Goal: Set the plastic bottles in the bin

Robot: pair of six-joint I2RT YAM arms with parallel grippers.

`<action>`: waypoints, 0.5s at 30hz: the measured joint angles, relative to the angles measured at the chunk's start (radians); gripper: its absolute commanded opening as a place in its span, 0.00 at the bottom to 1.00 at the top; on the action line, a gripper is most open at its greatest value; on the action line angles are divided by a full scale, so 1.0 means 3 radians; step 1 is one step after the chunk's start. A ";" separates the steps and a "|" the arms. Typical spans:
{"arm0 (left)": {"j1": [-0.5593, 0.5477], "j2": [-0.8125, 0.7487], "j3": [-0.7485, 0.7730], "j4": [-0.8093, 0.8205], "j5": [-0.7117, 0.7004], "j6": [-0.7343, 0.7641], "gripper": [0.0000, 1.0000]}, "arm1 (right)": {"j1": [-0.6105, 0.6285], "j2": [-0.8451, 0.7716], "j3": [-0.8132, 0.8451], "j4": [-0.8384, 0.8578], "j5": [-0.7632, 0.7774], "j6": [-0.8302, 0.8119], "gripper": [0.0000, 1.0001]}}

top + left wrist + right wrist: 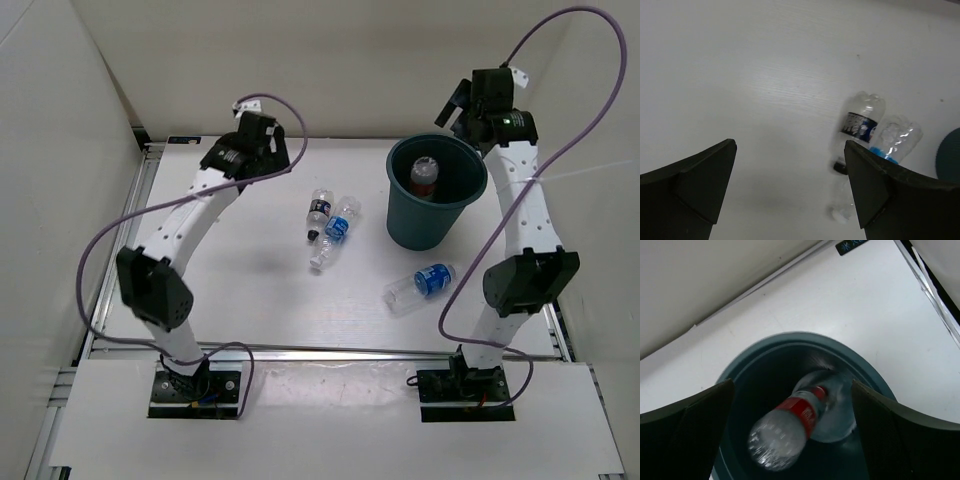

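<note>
The right pincer (792, 386) hangs with its jaws wide apart and nothing between them, directly above the mouth of the bin (765, 342). Straight below it, inside the bin, lies the red-labelled bottle (790, 427), tilted, its red cap pointing deeper in and its clear base nearer the pincer, slightly blurred. In the top view this pincer (460, 105) sits just beyond the far rim of the bin (430, 228), with the red-labelled bottle (424, 173) showing inside. The left pincer (790, 145) also has its jaws spread, holding nothing, over bare table (740, 75). Ahead of it and off towards its right finger lie the dark-labelled bottle (858, 125) and a blue-labelled bottle (892, 140), on their sides and touching, the second partly hidden behind that finger. From above, the left pincer (278, 148) is near this pair (318, 212) (341, 226), while the other blue-labelled bottle (420, 283) lies on its side well apart from it, just beside the near wall of the bin.
</note>
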 measured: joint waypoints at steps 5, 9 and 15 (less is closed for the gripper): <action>0.0079 0.0999 0.1024 0.0039 0.0518 0.0211 1.00 | -0.0001 -0.0661 -0.0440 -0.0130 -0.0078 0.0097 1.00; 0.0188 0.1803 0.1738 0.0114 0.0998 0.0306 1.00 | 0.0024 -0.1278 -0.0589 -0.0280 -0.0270 0.0200 1.00; 0.0281 0.2328 0.1720 0.0062 0.1667 0.0506 1.00 | 0.0085 -0.1798 -0.0721 -0.0434 -0.0427 0.0191 1.00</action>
